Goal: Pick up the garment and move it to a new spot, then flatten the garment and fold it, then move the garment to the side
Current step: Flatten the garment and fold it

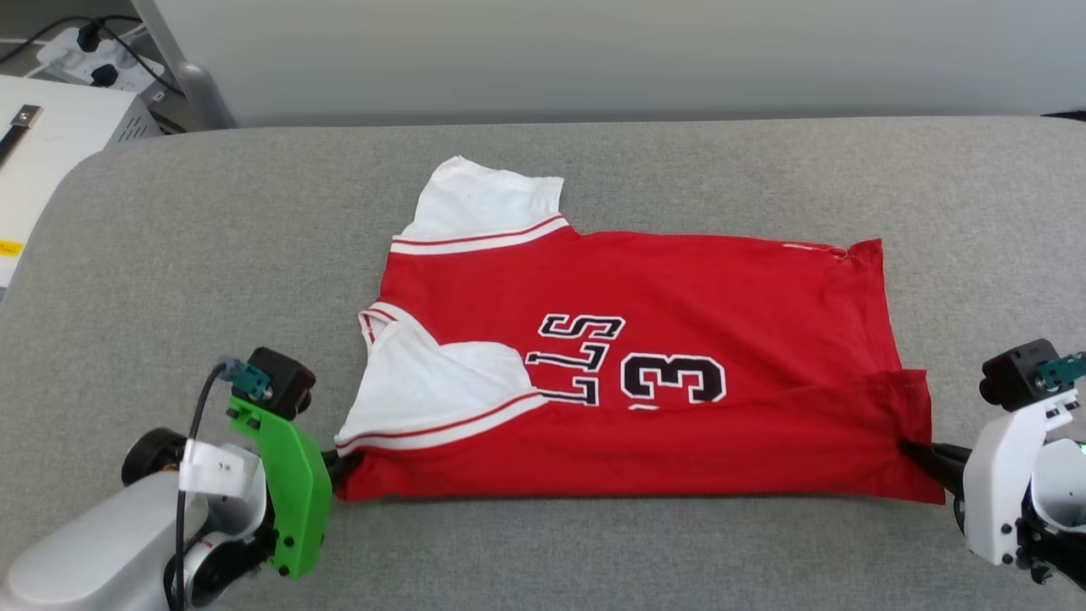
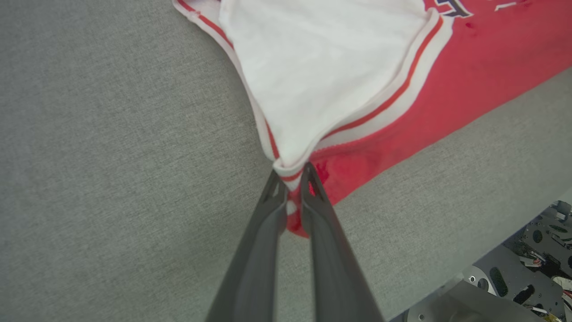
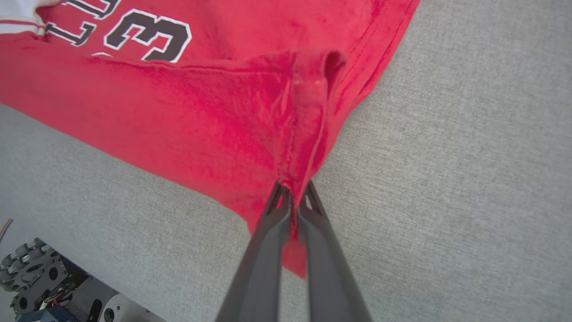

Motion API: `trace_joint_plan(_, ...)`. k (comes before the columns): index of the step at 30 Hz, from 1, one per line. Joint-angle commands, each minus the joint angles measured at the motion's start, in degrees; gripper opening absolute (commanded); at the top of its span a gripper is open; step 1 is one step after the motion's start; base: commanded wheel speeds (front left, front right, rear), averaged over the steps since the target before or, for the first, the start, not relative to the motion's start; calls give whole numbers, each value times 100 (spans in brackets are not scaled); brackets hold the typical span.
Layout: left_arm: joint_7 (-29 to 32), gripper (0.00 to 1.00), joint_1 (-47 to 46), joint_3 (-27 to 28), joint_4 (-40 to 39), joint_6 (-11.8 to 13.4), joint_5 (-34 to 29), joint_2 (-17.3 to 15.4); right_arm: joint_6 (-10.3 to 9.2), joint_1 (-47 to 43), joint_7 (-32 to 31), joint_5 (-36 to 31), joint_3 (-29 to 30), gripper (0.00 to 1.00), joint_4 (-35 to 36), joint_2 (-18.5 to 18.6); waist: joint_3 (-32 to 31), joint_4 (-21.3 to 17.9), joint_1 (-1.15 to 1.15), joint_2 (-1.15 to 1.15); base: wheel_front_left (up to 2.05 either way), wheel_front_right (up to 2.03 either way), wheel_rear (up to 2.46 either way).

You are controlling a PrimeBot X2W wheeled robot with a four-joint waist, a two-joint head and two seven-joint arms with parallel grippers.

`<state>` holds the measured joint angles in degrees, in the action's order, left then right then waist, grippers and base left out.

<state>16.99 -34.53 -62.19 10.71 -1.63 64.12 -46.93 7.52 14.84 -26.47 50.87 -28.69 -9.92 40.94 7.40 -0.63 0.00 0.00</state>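
- Left wrist view: the left gripper [image 2: 292, 172] has its jaws clamped on the garment [image 2: 469, 80], at the corner where the white sleeve's striped hem meets red cloth.
- Right wrist view: the right gripper [image 3: 292, 188] has its jaws pinched together on a red hem corner.
- Head view: the garment lies on the grey surface [image 1: 170, 255], collar toward 9 o'clock and hem toward 3 o'clock. Its near edge is folded over part of the lettering. The held corners sit at 8 and 4 o'clock.
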Motion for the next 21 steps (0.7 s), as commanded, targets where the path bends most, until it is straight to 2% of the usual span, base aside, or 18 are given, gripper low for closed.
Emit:
trace_joint_plan(1, -40, 0, 166, -10, -128, 103, 63, -96, -3, -156, -3, 23, 73, 0, 90, 46, -93, 27, 0, 0, 0, 0, 0)
trace_joint_plan(6, -61, 0, 541, -92, -685, 405, 120, -277, -3, -634, -158, -20, 420, 0, 449, 160, -154, 53, 0, 0, 0, 0, 0)
trace_joint_plan(11, -73, 0, 775, -148, -951, 597, 170, -372, -3, -992, -326, -114, 818, 0, 644, 147, -122, 49, 0, 0, 0, 0, 0)
trace_joint_plan(17, -95, 0, 839, -132, -843, 660, 255, -323, -3, -1136, -538, -255, 1031, 0, 611, -161, 51, 17, 0, 0, 0, 0, 0)
trace_joint_plan(21, -29, 0, 852, -210, -486, 597, 282, -163, -3, -1136, -625, -393, 970, 0, 338, -374, 174, 14, 0, 0, 0, 0, 0)
